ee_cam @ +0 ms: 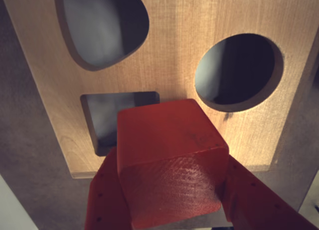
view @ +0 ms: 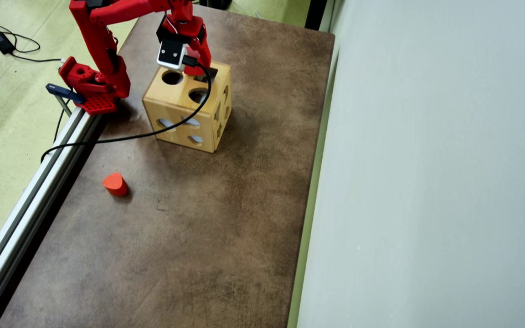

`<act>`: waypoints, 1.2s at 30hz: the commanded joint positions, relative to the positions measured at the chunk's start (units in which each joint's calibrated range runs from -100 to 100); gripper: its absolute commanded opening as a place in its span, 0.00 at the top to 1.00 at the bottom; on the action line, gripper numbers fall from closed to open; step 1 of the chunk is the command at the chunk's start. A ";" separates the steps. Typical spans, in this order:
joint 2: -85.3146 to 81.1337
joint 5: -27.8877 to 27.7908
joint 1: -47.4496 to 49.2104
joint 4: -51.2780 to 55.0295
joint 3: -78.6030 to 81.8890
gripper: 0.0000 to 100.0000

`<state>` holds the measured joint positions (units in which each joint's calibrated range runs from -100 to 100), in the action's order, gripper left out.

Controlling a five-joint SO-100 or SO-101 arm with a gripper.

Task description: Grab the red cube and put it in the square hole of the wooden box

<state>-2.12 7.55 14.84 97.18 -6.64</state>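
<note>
In the wrist view my red gripper point(ee_cam: 172, 162) is shut on the red cube point(ee_cam: 169, 160), one finger on each side of it. The cube hangs just above the top face of the wooden box point(ee_cam: 174, 55) and covers the near right corner of the square hole point(ee_cam: 102, 117). The rest of that dark hole shows to the cube's left. From overhead, the gripper point(view: 196, 68) sits over the far right part of the wooden box point(view: 176, 102), beside the square hole point(view: 211, 73). The wrist camera partly hides the cube in that view.
The box top also has a teardrop cutout point(ee_cam: 102, 25) and a round cutout point(ee_cam: 237, 70). An orange-red teardrop block point(view: 115, 183) lies on the brown table near the aluminium rail point(view: 30, 200). A black cable point(view: 130, 135) trails across the box. A pale wall point(view: 426, 182) borders the right.
</note>
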 commanded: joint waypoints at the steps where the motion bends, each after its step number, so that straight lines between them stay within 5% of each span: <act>1: -2.34 -0.49 -0.20 0.33 -1.41 0.98; 36: -2.26 -0.59 -3.32 -6.34 -0.43 0.98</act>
<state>-2.12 7.35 11.68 91.36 -6.64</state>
